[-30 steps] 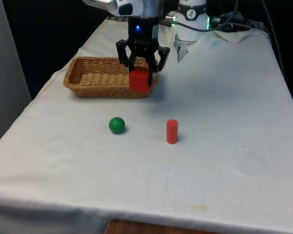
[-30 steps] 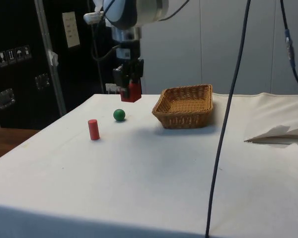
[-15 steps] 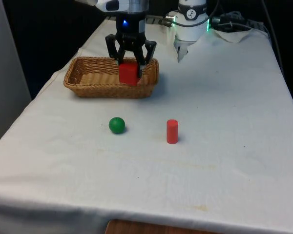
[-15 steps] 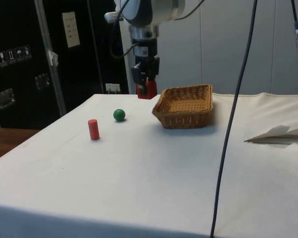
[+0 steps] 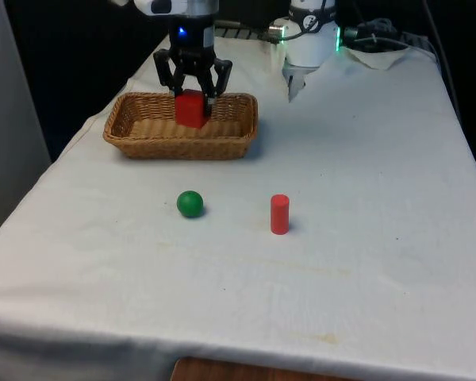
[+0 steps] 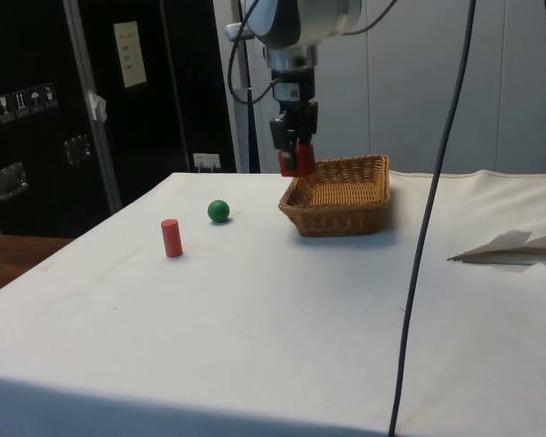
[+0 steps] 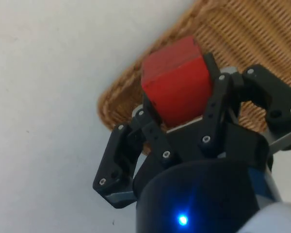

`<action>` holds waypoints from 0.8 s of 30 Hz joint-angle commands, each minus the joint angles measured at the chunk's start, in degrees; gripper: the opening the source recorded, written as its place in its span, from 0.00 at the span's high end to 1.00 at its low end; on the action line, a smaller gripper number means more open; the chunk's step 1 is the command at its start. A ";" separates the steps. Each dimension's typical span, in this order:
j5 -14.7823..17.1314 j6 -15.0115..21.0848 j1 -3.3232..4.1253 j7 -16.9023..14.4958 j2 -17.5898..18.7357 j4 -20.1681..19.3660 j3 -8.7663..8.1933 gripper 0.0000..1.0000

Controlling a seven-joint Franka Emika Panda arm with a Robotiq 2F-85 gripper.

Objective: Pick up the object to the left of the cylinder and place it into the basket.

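My gripper [image 5: 192,101] is shut on a red block [image 5: 190,109], held in the air over the wicker basket [image 5: 143,136]. From the side, the red block [image 6: 297,159] and gripper [image 6: 295,155] hang above the corner of the basket [image 6: 341,205] nearest the ball. Close up, the red block [image 7: 177,80] sits between the black fingers [image 7: 218,104] with the basket's rim [image 7: 126,104] beneath. A red cylinder [image 5: 279,214] stands upright on the cloth, and a green ball [image 5: 190,203] lies to the front view's left of it. Both are well apart from the basket.
The basket sits near the table's edge at the front view's left. A crumpled white cloth [image 6: 505,246] lies on the table beyond the basket in the side view. A dark cable [image 6: 428,218] hangs down close to the side camera.
My gripper has carried the red block towards the front view's left and away from the front camera, from beside the basket's corner to above the basket. The ball and cylinder have not moved.
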 commanded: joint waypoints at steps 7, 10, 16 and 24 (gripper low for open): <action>0.17 0.80 -0.69 -2.98 -0.52 -1.83 -1.78 0.97; 0.23 0.80 -0.97 -3.78 -0.40 -2.18 -2.29 0.97; 0.23 0.86 -1.55 -5.56 -0.17 -3.04 -3.44 0.97; 0.23 0.52 -1.43 -5.79 -0.06 -3.15 -3.78 0.97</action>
